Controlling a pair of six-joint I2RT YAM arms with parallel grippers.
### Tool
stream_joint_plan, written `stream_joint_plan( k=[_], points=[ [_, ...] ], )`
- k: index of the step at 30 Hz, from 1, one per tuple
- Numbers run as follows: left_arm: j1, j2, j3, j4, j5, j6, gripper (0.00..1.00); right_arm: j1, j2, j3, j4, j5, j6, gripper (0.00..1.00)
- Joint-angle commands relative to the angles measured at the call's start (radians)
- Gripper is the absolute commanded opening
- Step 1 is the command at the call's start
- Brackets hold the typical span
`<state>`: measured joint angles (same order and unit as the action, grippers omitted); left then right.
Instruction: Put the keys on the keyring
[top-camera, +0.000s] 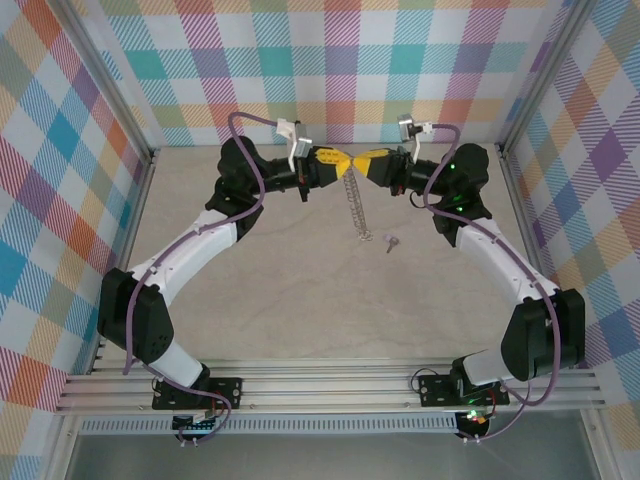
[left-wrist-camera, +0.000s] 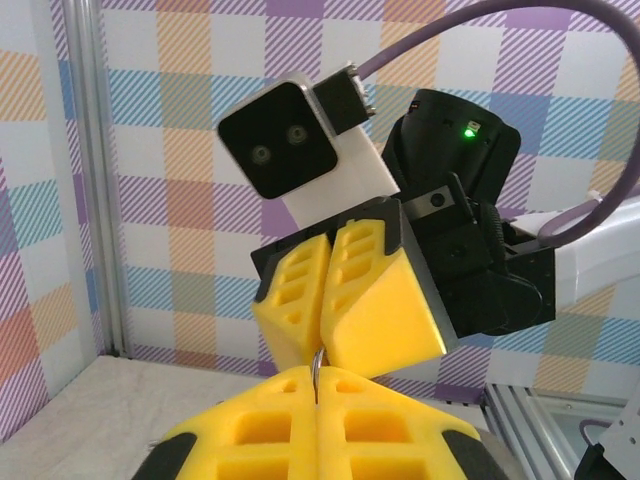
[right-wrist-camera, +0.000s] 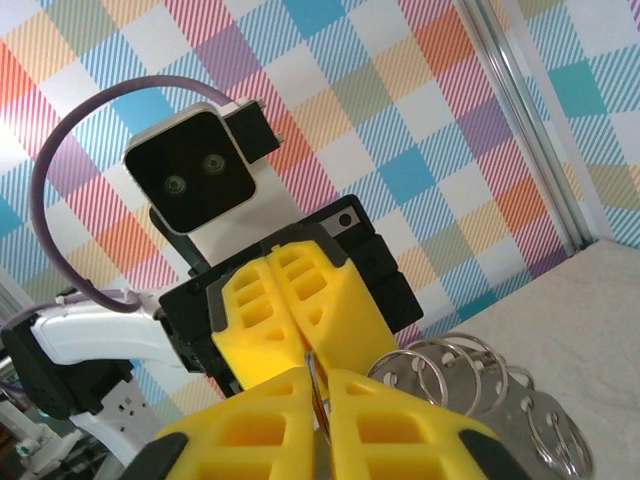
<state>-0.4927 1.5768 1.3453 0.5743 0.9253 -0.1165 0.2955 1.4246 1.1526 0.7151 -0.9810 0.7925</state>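
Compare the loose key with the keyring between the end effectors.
The key lies loose on the table; the keyring is pinched by the left end effector and right end effector. The key is one tiny piece; the keyring is a long string of rings. The keyring is silvery metal; the key has a pale purple head.

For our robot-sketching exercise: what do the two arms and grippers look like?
The left arm and right arm have white link shells, black joints and a purple cable each. The left gripper and right gripper have chunky yellow fingers with rectangular cut-outs on black bodies. Each wrist carries a white camera box with a black face.
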Motion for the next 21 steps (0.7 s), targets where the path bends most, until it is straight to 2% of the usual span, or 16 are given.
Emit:
stream_joint_plan(
  k=[1,7,9,11,14,18,21],
  points=[
    [0.005,-0.009,0.043,0.017,0.020,0.008,0.00,0.006,0.011,0.028,0.056,-0.007,0.014,0.01],
    [0.006,-0.017,0.053,-0.005,0.012,0.013,0.00,0.010,0.017,0.028,0.066,-0.019,0.022,0.00],
    [0.005,-0.018,0.054,-0.013,0.010,0.016,0.00,0.013,0.022,0.033,0.055,-0.031,0.018,0.15],
    [0.006,-0.021,0.055,-0.019,0.009,0.022,0.00,0.019,0.026,0.038,0.049,-0.041,0.018,0.19],
    [0.005,-0.022,0.054,-0.024,0.009,0.026,0.00,0.025,0.026,0.036,0.037,-0.037,0.009,0.16],
    [0.005,-0.026,0.054,-0.032,0.008,0.031,0.00,0.027,0.022,0.033,0.028,-0.030,0.003,0.00],
    [0.006,-0.029,0.055,-0.051,0.001,0.035,0.00,0.027,0.016,0.032,0.010,-0.017,-0.015,0.00]
  ],
)
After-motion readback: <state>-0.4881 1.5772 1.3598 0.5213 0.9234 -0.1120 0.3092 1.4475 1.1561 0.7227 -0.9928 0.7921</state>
